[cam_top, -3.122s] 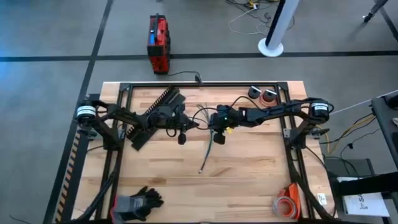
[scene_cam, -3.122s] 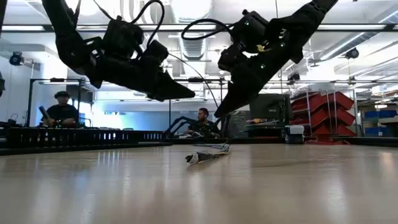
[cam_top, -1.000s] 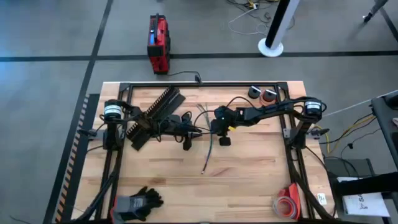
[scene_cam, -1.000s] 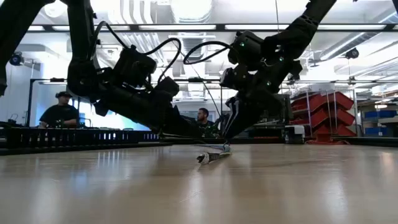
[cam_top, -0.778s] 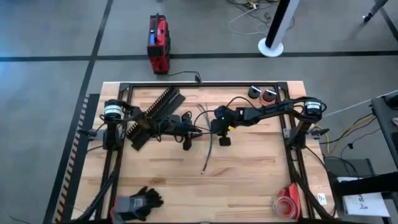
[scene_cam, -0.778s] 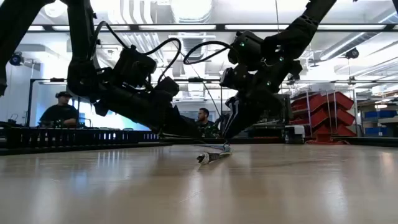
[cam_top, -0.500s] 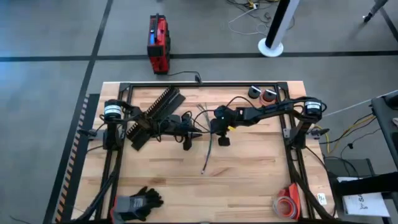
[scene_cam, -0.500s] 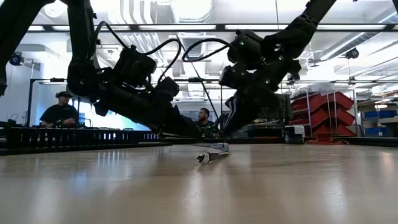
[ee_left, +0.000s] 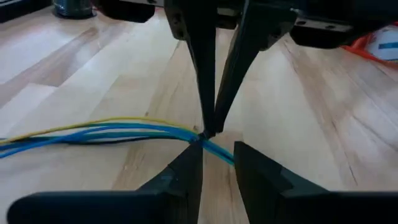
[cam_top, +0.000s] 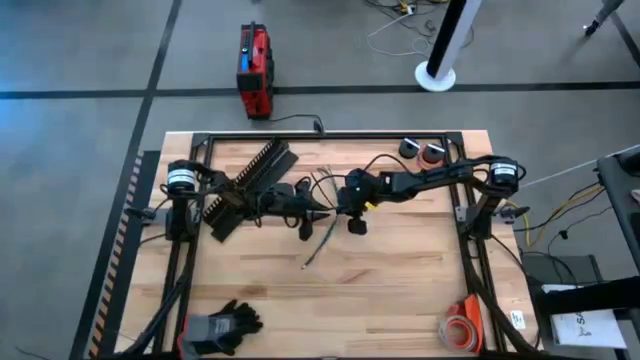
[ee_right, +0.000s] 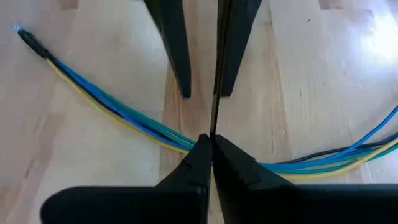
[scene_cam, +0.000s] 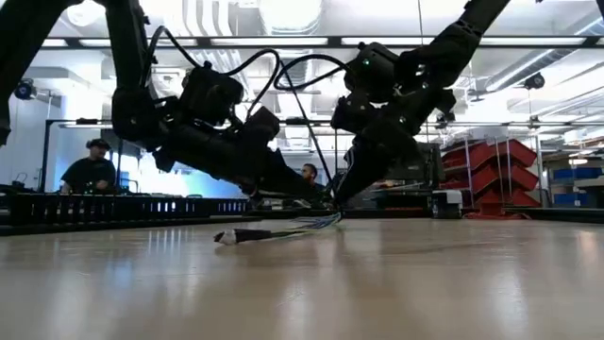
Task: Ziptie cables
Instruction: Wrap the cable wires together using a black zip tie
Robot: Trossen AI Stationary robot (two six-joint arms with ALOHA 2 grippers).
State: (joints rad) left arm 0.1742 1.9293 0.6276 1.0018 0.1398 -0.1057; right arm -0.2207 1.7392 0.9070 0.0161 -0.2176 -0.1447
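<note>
Two dark, jointed arms are seen, each looped with thick black cords. Silver-ringed motor housings are carried at their bases, and a small yellow marking is borne near the right wrist.

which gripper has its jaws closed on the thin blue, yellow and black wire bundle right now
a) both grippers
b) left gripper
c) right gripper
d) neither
c: in the right wrist view the right gripper has its jaws pinched together on the thin blue, yellow and black wire bundle, while in the left wrist view the left gripper shows a gap between its jaws, which sit apart just beside the wires.
</note>
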